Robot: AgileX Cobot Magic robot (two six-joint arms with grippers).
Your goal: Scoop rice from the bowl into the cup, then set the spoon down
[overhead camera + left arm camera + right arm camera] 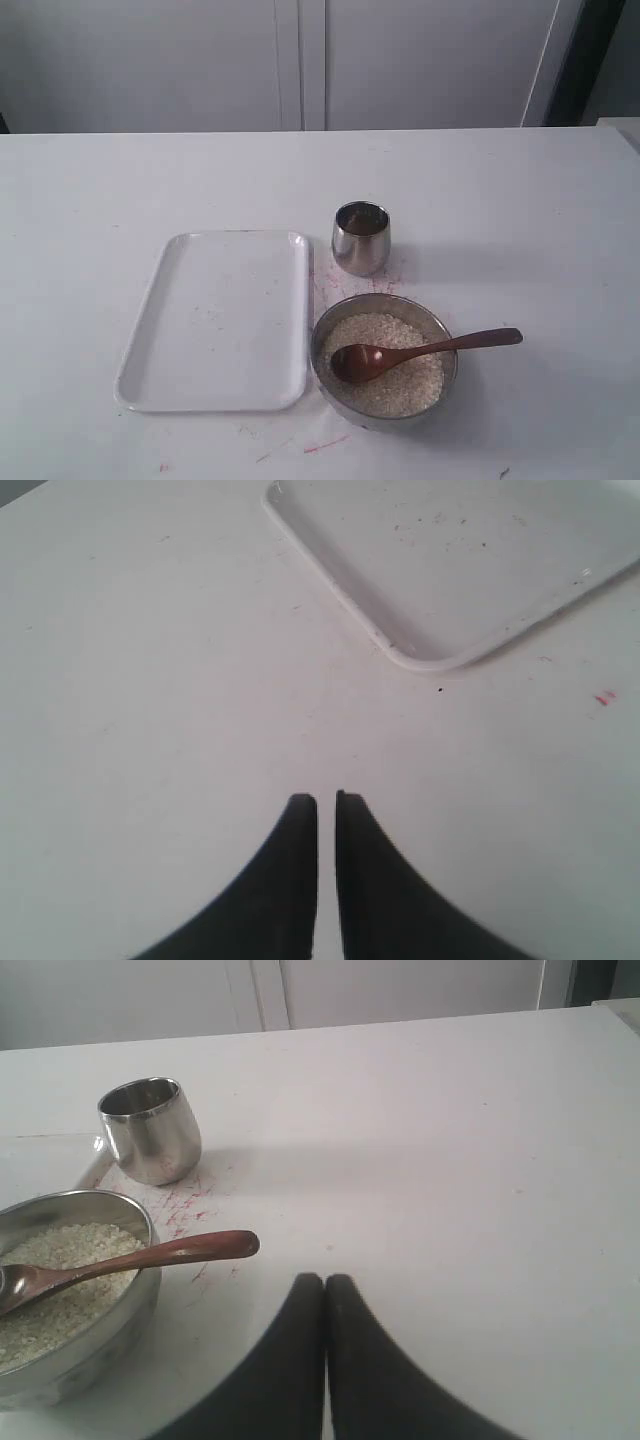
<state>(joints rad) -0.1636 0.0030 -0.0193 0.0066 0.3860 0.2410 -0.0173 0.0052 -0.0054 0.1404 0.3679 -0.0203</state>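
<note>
Spoon (420, 350) long axis runs roughly left-right in the exterior view. The scoop end sits left on the rice (400, 385). The handle runs right, angled slightly away, crosses the bowl (383, 298) rim, and its tip overhangs the table (520, 220).

Look: dark reddish-brown wood, oval scoop facing up, slim handle. The bowl is wide grey steel and well filled with off-white grains.

The white tray (215, 320) is just left of the bowl. The steel cup (361, 238) stands upright just behind the bowl, apart from it.

My left gripper (320, 800) has its jaws slightly open with a narrow gap, holding nothing. It is over bare table near a tray corner.

My right gripper (325, 1280) has its jaws pressed together, also holding nothing. The spoon's handle tip is its nearest part, close but not touching.
</note>
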